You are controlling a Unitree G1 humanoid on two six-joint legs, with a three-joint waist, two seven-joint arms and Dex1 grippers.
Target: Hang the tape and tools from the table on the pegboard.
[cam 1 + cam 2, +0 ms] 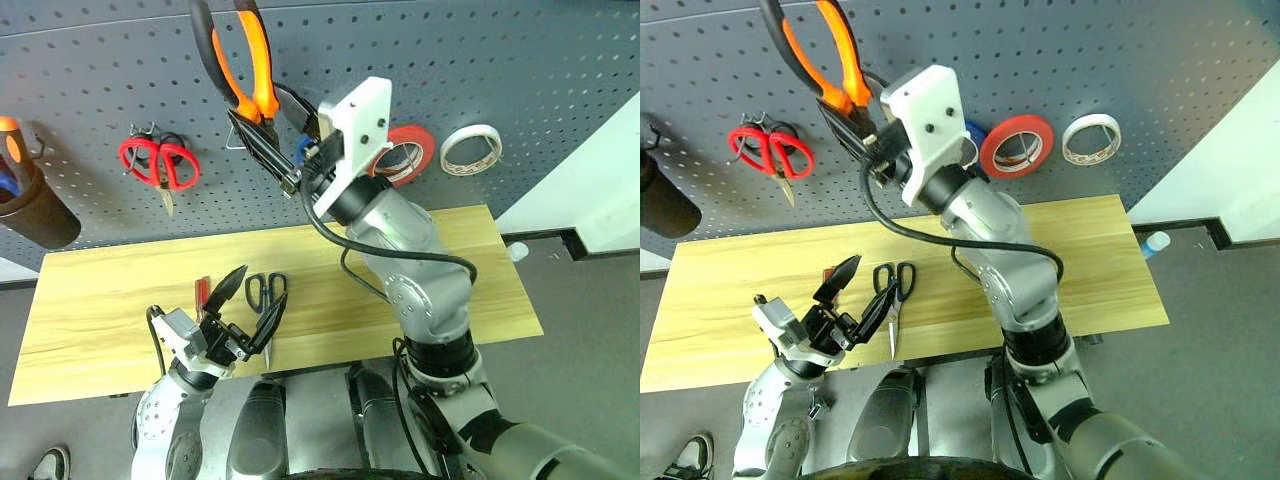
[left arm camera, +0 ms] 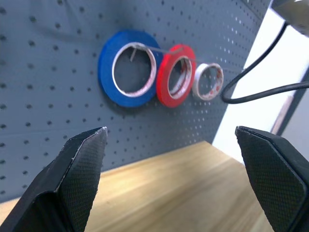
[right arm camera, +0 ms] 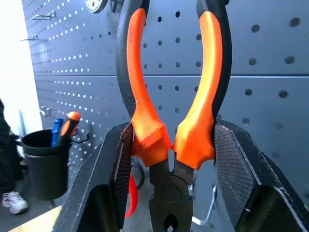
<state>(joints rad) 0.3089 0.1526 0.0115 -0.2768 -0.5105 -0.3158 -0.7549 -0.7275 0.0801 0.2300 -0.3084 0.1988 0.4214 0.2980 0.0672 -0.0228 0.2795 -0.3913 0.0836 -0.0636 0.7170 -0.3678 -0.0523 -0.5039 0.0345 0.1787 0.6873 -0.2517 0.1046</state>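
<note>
Pliers (image 1: 243, 70) up against the pegboard (image 1: 500, 60), handles up, right gripper (image 1: 262, 140) clamped low on them near the pivot; likely heavy, stiff, rubber grips. Dark-handled scissors (image 1: 265, 290) and red-handled screwdriver (image 1: 201, 292) near the table's (image 1: 90, 300) front edge.

Left wrist view: left gripper (image 2: 174, 179) spread wide, empty; tape (image 2: 208, 81) already hung.

Light wood table (image 1: 110, 300) has just two things on it: black-handled scissors (image 1: 266, 290) and, right beside them, a small red-handled screwdriver (image 1: 201, 292).
</note>
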